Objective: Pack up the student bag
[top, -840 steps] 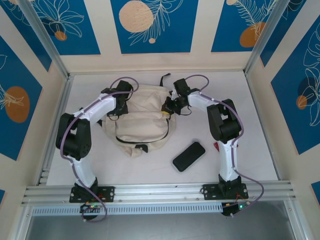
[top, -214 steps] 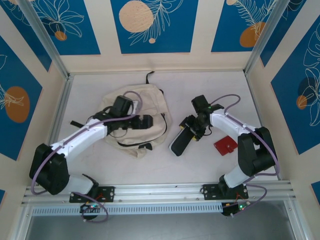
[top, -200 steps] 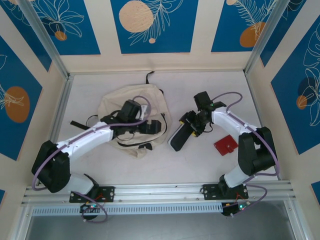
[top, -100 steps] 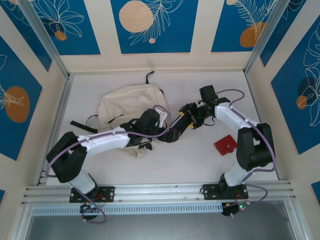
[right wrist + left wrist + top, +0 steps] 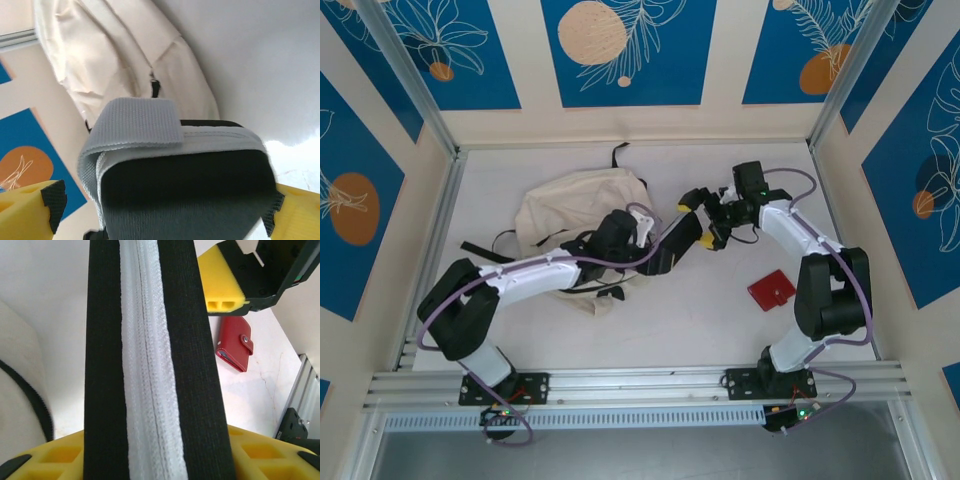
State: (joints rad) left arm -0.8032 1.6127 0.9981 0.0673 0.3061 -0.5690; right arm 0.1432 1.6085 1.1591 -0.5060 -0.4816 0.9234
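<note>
The student bag (image 5: 575, 205) is lying slumped on the far left part of the desk (image 5: 720, 330), its opening not clearly visible. Just beside its right side, the left gripper (image 5: 658, 258) is closing on the near end of a black zippered pouch (image 5: 678, 243), seemingly to carry it bagward. The right gripper (image 5: 697, 219) is standing wide open around the pouch's far end. A red wallet (image 5: 771, 290) is waiting near the right edge.

Centre: my left arm (image 5: 540, 272) and the black zip case (image 5: 672, 250) bar the way along the front of the student bag (image 5: 575, 200).
Right gripper (image 5: 697, 220): jaws wide, case end between them.
Right front: red wallet (image 5: 771, 290), bare table (image 5: 650, 330) all round it.
Near edge: free passage.
Back right corner: open table too.
</note>
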